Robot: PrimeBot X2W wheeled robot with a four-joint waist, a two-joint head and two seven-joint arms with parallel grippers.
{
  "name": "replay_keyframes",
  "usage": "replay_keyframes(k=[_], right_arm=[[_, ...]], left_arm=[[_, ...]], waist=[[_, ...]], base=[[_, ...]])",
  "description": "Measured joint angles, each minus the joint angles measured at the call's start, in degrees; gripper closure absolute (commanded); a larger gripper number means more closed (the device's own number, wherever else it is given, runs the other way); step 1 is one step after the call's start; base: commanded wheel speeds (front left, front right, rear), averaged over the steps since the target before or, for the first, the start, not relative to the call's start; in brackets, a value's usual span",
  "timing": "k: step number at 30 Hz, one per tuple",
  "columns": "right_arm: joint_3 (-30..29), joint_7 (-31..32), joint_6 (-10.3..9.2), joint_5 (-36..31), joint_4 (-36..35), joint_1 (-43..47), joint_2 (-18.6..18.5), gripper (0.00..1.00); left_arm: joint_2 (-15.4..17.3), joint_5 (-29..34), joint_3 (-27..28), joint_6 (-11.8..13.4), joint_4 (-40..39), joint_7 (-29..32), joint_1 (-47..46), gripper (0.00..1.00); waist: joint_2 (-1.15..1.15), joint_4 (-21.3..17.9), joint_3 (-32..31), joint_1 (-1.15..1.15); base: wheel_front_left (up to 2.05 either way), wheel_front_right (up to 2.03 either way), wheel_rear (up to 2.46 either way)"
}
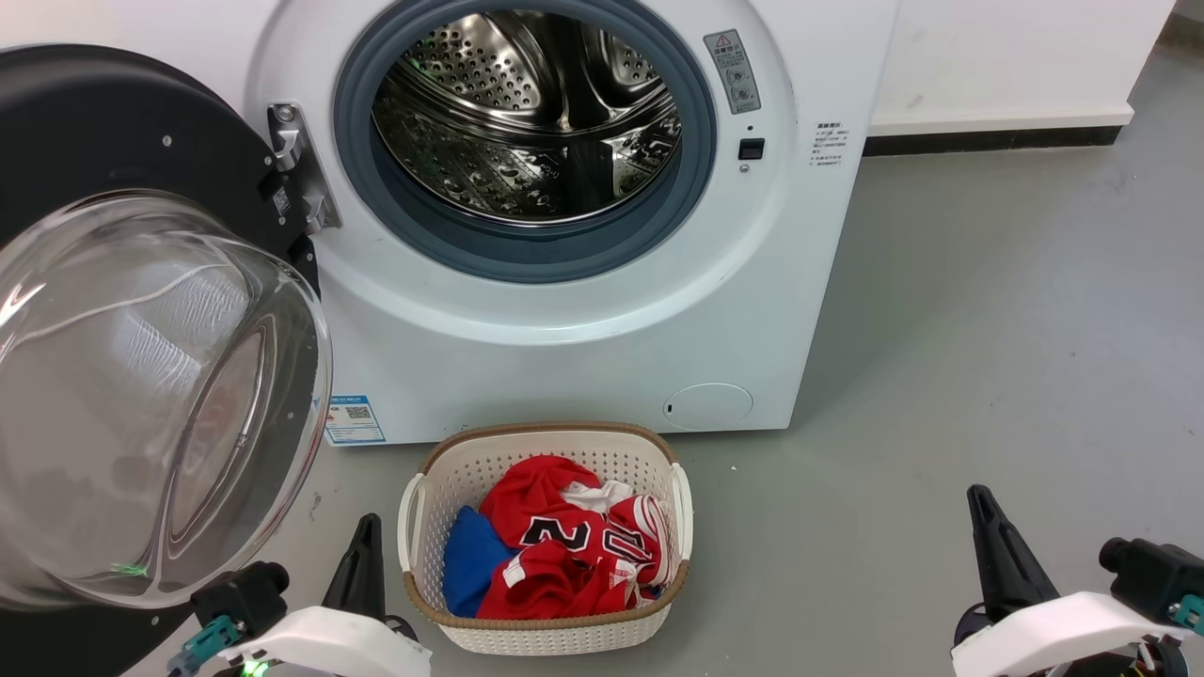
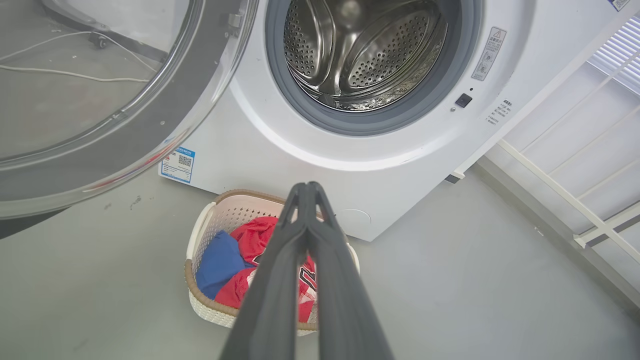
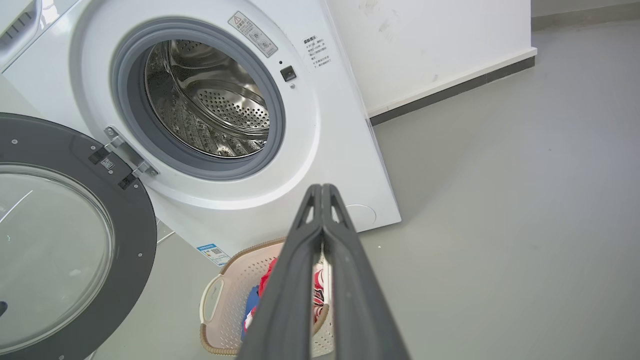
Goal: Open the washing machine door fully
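Black glossy round door with clear glass bowl window (image 1: 141,376): swung out on its steel hinge (image 1: 299,174), left of the white front-loading washing machine (image 1: 564,329); drum opening exposed; judged at or near full swing.
Handling: stiff, probably weighty, slick; glass fragile.
Hold point: black outer rim opposite the hinge, never the bowl.
Left hand (image 2: 310,186): fingers pressed together, empty, clear of the door, near the white perforated laundry basket (image 1: 550,430).
Right hand (image 3: 321,186): fingers pressed together, empty, well apart from the door.

White perforated laundry basket (image 1: 555,641) with brown woven rim sits on grey floor (image 1: 988,357), red numbered jersey (image 1: 564,555) and blue garment (image 1: 470,564) piled inside, white wall (image 1: 1016,56) with dark baseboard (image 1: 988,141) behind
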Motion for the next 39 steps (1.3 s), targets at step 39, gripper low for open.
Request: replay_keyframes(k=[39], right_arm=[[-2.6, 5.3, -0.01, 34.3, 3.4, -4.1, 0.3, 1.0]], left_arm=[[-2.1, -29.9, 6.9, -4.0, -1.1, 8.4, -2.4, 1.0]], waist=[[0.0, 1.1, 0.7, 0.0]], base=[[0.0, 0.0, 0.0]])
